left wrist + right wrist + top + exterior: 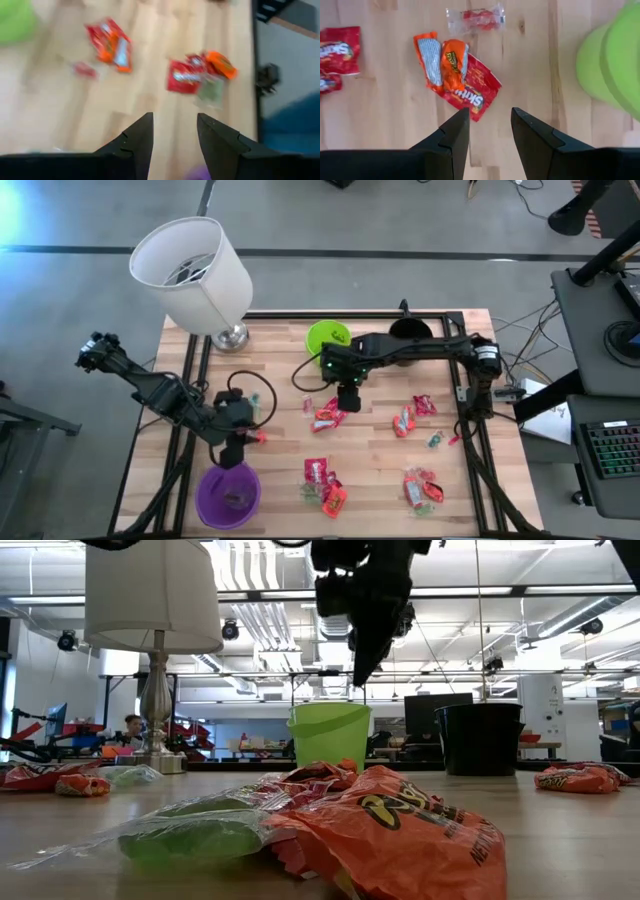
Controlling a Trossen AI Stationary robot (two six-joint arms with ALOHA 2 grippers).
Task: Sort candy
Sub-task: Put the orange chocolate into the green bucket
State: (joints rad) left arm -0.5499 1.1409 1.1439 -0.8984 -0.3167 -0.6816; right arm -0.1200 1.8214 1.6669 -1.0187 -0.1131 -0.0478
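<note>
While both arms hang over table (280, 480), candy (326, 416) lies scattered centre to lower right of high view. Right gripper (348, 402) above centre pile, fingers apart, empty. Left gripper (237, 452) over purple cup (228, 494), lower left, fingers apart, empty.

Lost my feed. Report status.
Left claw open, empty, above purple cup. Right claw open over Skittles packet pile. Candy scattered. Nothing blocking.

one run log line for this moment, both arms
left pincer: open, empty, above purple cup | right pincer: open, empty, over candy pile | green cup: upright
</note>
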